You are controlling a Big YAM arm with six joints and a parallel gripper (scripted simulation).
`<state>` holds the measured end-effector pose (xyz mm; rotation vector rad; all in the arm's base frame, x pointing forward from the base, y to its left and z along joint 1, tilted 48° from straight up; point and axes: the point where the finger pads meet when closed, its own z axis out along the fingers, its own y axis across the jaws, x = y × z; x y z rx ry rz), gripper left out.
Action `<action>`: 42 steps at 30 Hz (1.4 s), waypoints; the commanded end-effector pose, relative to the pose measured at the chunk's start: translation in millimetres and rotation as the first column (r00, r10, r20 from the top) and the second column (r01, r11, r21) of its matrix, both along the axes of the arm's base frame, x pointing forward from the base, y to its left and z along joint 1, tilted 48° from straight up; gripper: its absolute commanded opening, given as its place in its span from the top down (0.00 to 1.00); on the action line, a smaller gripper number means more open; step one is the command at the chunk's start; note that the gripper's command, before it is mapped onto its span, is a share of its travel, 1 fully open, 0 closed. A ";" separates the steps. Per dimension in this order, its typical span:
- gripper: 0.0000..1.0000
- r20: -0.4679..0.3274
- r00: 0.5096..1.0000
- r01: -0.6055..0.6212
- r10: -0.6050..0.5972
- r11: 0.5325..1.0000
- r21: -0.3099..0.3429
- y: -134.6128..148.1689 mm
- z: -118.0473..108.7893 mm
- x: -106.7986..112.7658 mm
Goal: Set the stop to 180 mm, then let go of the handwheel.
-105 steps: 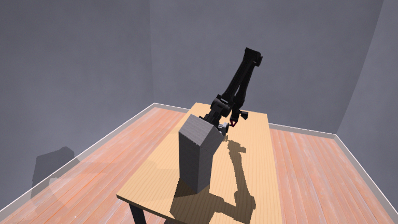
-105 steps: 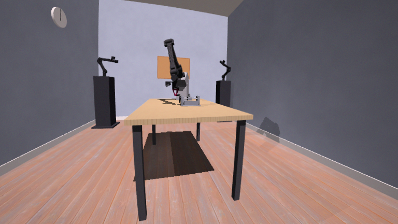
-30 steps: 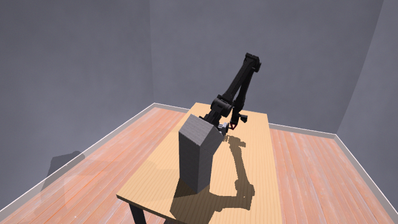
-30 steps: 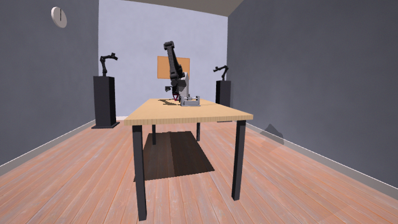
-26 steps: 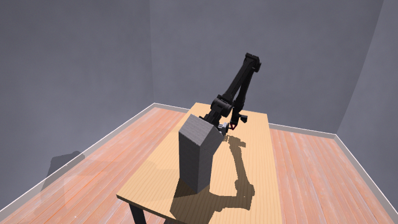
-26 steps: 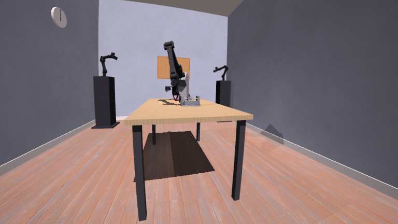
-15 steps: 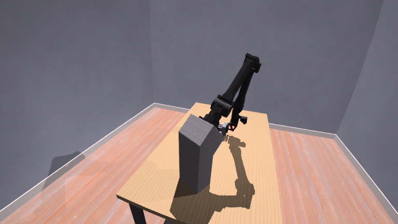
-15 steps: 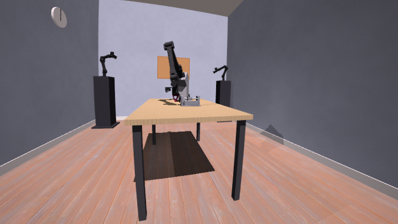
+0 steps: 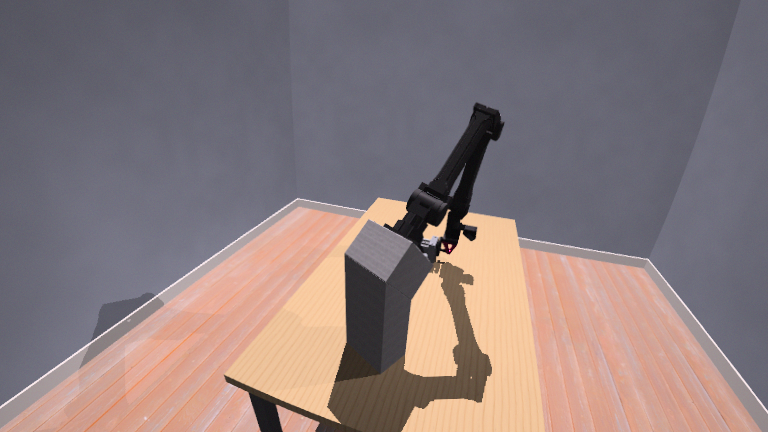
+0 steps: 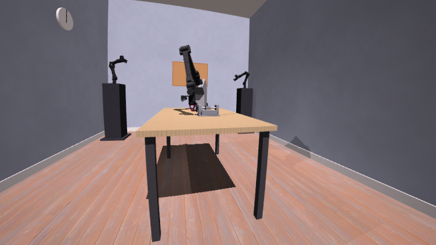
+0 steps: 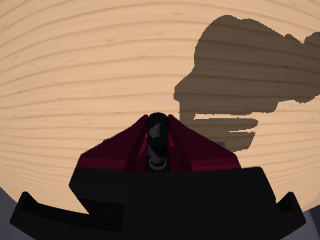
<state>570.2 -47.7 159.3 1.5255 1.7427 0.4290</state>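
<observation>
My gripper [image 11: 158, 121] has dark red fingers and points down at the table. It is shut on a small black knob, the handwheel's grip [image 11: 158, 132], seen between the fingers in the wrist view. In the exterior view the gripper [image 10: 192, 106] sits at the left end of a grey rail fixture with the stop [image 10: 208, 109] on the table. In the top view the gripper [image 9: 449, 246] shows just right of a tall grey housing [image 9: 380, 297], which hides the fixture. The scale reading is too small to tell.
The arm's shadow [image 11: 247, 87] falls on the wooden table top. Two black pedestals with small arms stand by the far wall [image 10: 113, 110] [image 10: 244, 101]. The table's front edge [image 10: 205, 130] is far from the fixture.
</observation>
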 end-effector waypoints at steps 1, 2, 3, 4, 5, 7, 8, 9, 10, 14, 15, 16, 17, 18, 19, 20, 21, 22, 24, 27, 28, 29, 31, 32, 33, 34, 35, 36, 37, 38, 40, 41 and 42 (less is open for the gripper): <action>0.94 -0.022 1.000 0.016 -0.016 1.000 -0.008 -12.2 -18.4 -0.4; 0.94 -0.022 1.000 0.017 -0.017 1.000 -0.008 -12.2 -18.5 -0.4; 0.94 -0.021 1.000 0.017 -0.017 1.000 -0.007 -12.3 -17.5 0.3; 0.94 -0.023 1.000 0.017 -0.017 1.000 -0.007 -12.3 -18.5 -0.4; 0.94 -0.022 1.000 0.016 -0.017 1.000 -0.008 -12.4 -19.3 -0.8; 0.94 -0.023 1.000 0.014 -0.014 1.000 -0.008 -13.0 -21.4 -1.6; 0.94 -0.023 1.000 0.013 -0.014 1.000 -0.009 -13.4 -22.9 -2.3; 0.94 -0.023 1.000 0.013 -0.013 1.000 -0.009 -14.0 -24.6 -3.1; 0.94 -0.024 1.000 0.013 -0.014 1.000 -0.010 -14.6 -26.3 -3.9; 0.94 -0.023 1.000 0.016 -0.016 1.000 -0.009 -15.9 -29.4 -5.4; 0.94 -0.023 1.000 0.015 -0.015 1.000 -0.009 -16.2 -30.6 -6.0; 0.94 -0.023 1.000 0.016 -0.016 1.000 -0.009 -16.5 -31.4 -6.4; 0.94 -0.026 1.000 0.017 -0.017 1.000 -0.008 -16.7 -32.6 -7.2; 0.94 -0.036 0.999 0.018 -0.018 1.000 -0.008 -16.8 -34.4 -8.9; 0.94 -0.039 0.999 0.018 -0.018 1.000 -0.008 -16.9 -35.0 -9.5; 0.94 -0.038 0.999 0.018 -0.019 1.000 -0.008 -16.9 -35.0 -9.5; 0.94 -0.038 0.999 0.018 -0.018 1.000 -0.008 -16.9 -34.9 -9.4; 0.94 -0.035 0.999 0.018 -0.018 1.000 -0.008 -17.0 -34.6 -9.3; 0.94 -0.028 0.999 0.017 -0.018 1.000 -0.009 -17.2 -34.0 -9.3; 0.94 -0.032 0.999 0.016 -0.017 1.000 -0.008 -17.5 -36.1 -12.5; 0.94 -0.032 0.999 0.016 -0.017 1.000 -0.008 -17.5 -36.1 -12.5; 0.94 -0.032 0.999 0.016 -0.017 1.000 -0.008 -17.5 -36.1 -12.5; 0.94 -0.037 0.999 0.018 -0.018 1.000 -0.009 -17.9 -38.0 -15.2; 0.94 -0.033 0.999 0.017 -0.018 1.000 -0.009 -18.0 -37.6 -15.2; 0.94 -0.036 0.999 0.018 -0.018 1.000 -0.009 -18.1 -38.4 -16.2; 0.94 -0.042 0.999 0.018 -0.018 1.000 -0.008 -18.1 -39.5 -17.4; 0.94 -0.042 0.999 0.018 -0.018 1.000 -0.008 -18.1 -39.7 -17.7; 0.94 -0.042 0.999 0.018 -0.019 1.000 -0.008 -18.1 -39.7 -17.7; 0.94 -0.042 0.999 0.018 -0.019 1.000 -0.008 -18.2 -39.6 -17.6; 0.94 -0.039 0.999 0.018 -0.018 1.000 -0.009 -18.2 -39.4 -17.4; 0.94 -0.030 0.999 0.017 -0.017 1.000 -0.010 -18.6 -38.8 -17.1; 0.94 -0.031 0.999 0.016 -0.017 1.000 -0.010 -18.8 -39.7 -18.3; 0.94 -0.031 0.999 0.016 -0.016 1.000 -0.010 -19.1 -41.0 -19.8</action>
